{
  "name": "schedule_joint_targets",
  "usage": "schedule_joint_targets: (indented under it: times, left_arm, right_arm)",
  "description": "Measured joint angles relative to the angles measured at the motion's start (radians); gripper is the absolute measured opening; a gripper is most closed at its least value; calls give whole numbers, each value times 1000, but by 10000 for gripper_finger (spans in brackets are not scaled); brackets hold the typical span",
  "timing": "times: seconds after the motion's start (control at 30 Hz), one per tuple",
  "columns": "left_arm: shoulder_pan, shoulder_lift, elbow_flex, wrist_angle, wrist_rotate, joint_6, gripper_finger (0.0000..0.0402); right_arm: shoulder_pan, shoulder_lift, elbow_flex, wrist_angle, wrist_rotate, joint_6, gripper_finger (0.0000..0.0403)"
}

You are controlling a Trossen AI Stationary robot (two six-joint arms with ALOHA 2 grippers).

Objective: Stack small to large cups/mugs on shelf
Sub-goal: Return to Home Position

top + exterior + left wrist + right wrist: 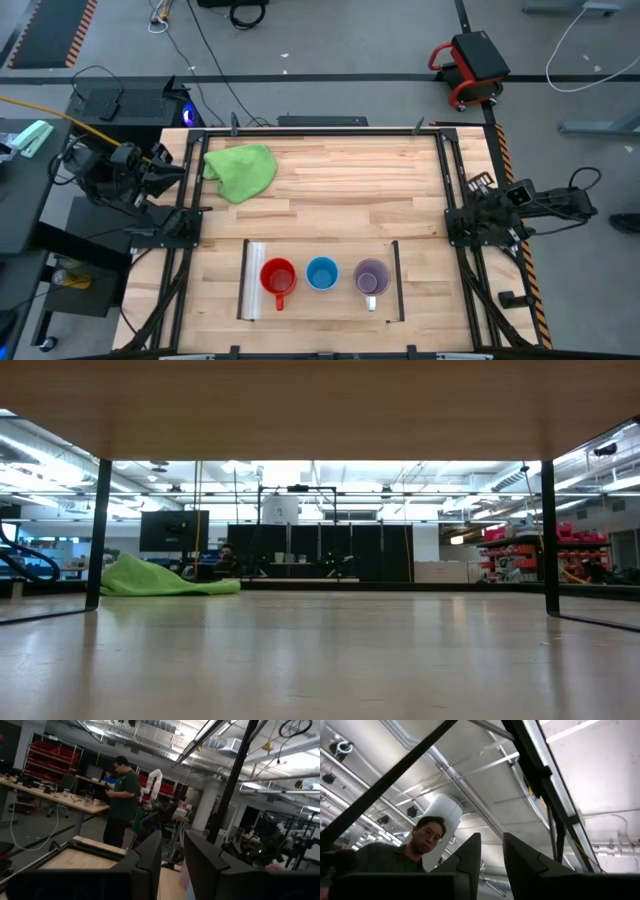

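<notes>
Three cups stand upright in a row on the light-wood shelf (322,300) near the table's front edge: a red mug (278,277) with its handle toward the near edge, a light-blue cup (321,272), and a lilac mug (372,277) with a pale handle. No cup sits inside another. My left gripper (172,865) is folded back at the table's left edge (168,168), open and empty, far from the cups. My right gripper (491,862) is drawn back at the right edge (476,200), tipped up toward the ceiling, open and empty.
A green cloth (241,170) lies bunched at the table's far left, also visible in the low view (160,578). A silvery rail (253,280) and a thin dark rail (396,280) bound the shelf. A person (122,795) stands beyond the table; another person (420,845) shows in the right wrist view.
</notes>
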Motion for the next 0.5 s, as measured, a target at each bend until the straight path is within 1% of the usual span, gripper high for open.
schedule_joint_targets:
  times: [0.1,0.3,0.4,0.5]
  left_arm:
    - [0,0,-8,-4,0,-11,87]
    - [0,0,-10,11,0,-17,83]
    - [0,0,-23,12,0,-27,87]
    - [0,0,-41,18,0,-35,91]
  right_arm:
    - [-7,0,15,3,-5,32,88]
    - [-39,0,20,5,-14,42,88]
    - [-64,-1,28,16,-70,48,88]
    - [-80,-35,48,17,-109,49,88]
